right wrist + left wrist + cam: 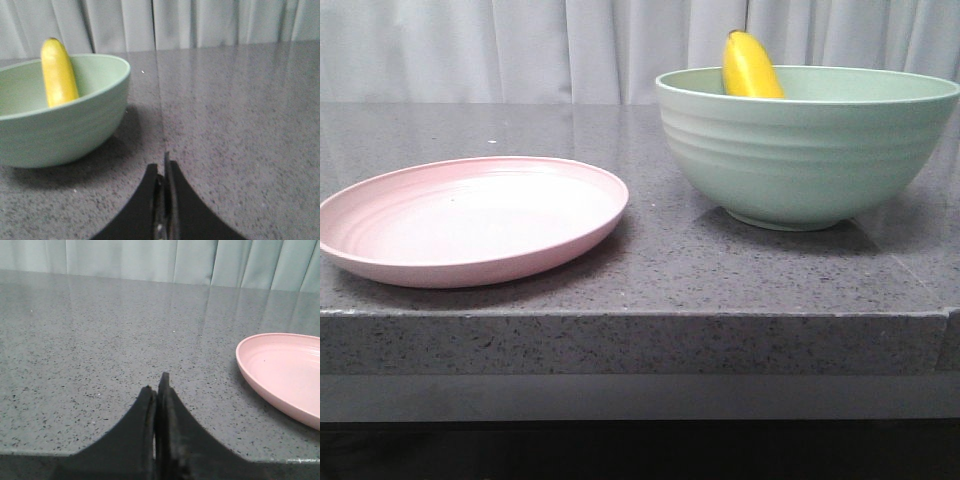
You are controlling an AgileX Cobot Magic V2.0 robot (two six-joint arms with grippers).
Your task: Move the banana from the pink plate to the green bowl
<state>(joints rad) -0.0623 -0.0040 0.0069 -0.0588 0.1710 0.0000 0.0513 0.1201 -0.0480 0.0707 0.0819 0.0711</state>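
The yellow banana [751,67] stands on end inside the pale green bowl [800,160], leaning on its far wall; it also shows in the right wrist view [58,75] in the bowl [60,130]. The pink plate [470,218] lies bare at the front left, and its edge shows in the left wrist view [285,377]. My left gripper [156,390] is shut and holds nothing, low over the counter beside the plate. My right gripper [164,167] is shut and holds nothing, low over the counter beside the bowl. Neither gripper shows in the front view.
The dark speckled stone counter [650,270] has its front edge close below the plate and bowl. Pale curtains [520,50] hang behind the counter.
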